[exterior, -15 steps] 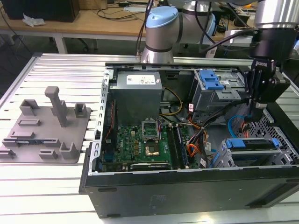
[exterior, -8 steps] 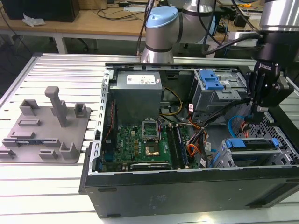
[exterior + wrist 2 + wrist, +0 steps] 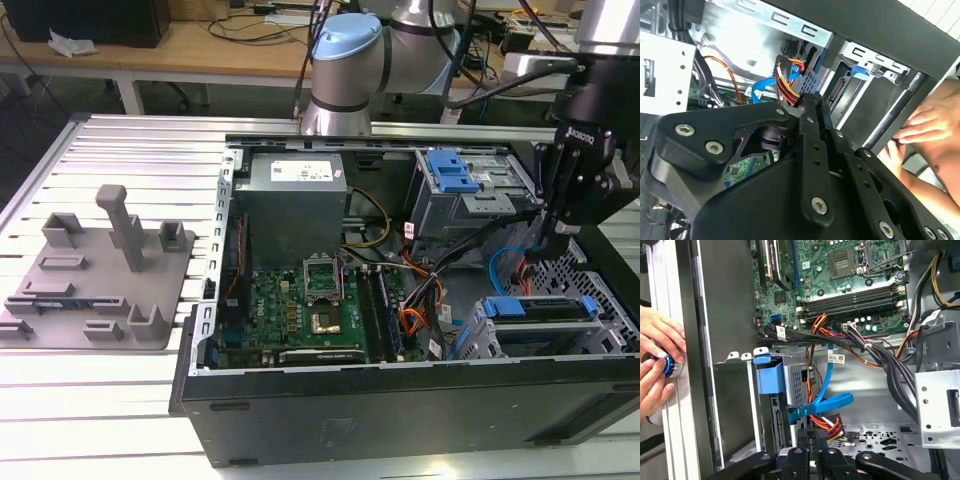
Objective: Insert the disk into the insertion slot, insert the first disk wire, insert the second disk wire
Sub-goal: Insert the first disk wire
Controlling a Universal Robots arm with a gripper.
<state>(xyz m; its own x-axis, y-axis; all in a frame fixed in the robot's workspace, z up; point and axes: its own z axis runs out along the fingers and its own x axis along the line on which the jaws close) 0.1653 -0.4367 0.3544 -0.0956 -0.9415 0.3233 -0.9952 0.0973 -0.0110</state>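
A slotted metal counter (image 3: 130,150) is carrying an open black computer case (image 3: 400,410), which is lying on its side and reaching toward the counter's edge on the exterior view's right. The grey and blue arm (image 3: 350,60) is rising from behind the case at the counter's far edge and bending over it, with its wrist pointing down into the case's far-right part. A grey power supply (image 3: 290,215) is sitting against the case's far wall and bearing a white label (image 3: 305,172), whose print I am leaving unread. A green motherboard (image 3: 300,300) is lying below it. A grey moulded fixture (image 3: 100,270) is resting near the counter's edge on the exterior view's left, close beside the case.

The insertion slot (image 3: 540,342) is sitting in the case's near corner on the exterior view's right, and the disk (image 3: 545,308) is lying in it, its blue carrier showing. The claw (image 3: 535,245) is hanging just above and behind the disk. In both wrist views the claw (image 3: 812,436) (image 3: 812,102) is standing with its fingers drawn together, seemingly clamped on the black plug of a red, yellow and black wire bundle (image 3: 826,421). A blue flat cable (image 3: 830,400) is looping just beside it.

A person's hands (image 3: 657,355) are resting at the case's outer edge, touching a blue-lit button (image 3: 667,365).
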